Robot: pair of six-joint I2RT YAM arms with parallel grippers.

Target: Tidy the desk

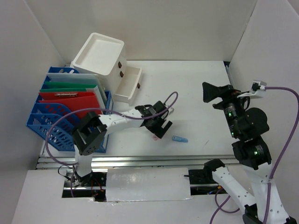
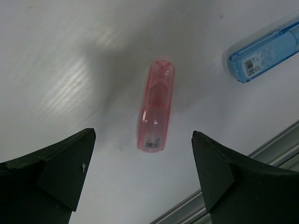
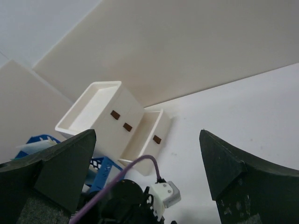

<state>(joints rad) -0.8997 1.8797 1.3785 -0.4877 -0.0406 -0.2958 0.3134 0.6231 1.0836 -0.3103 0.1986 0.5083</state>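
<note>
Spread wide and empty, the left gripper point(image 2: 143, 134) is held over a pink translucent plastic capsule point(image 2: 156, 105), possibly a small stapler. The capsule lies on the flat white desk point(image 1: 196, 88), near the silver rail point(image 1: 140, 161) at its near edge. A blue translucent plastic capsule point(image 2: 264, 53) lies just right of it. At the right, the right gripper point(image 1: 211, 92) is raised, equally wide, with nothing held.
</note>
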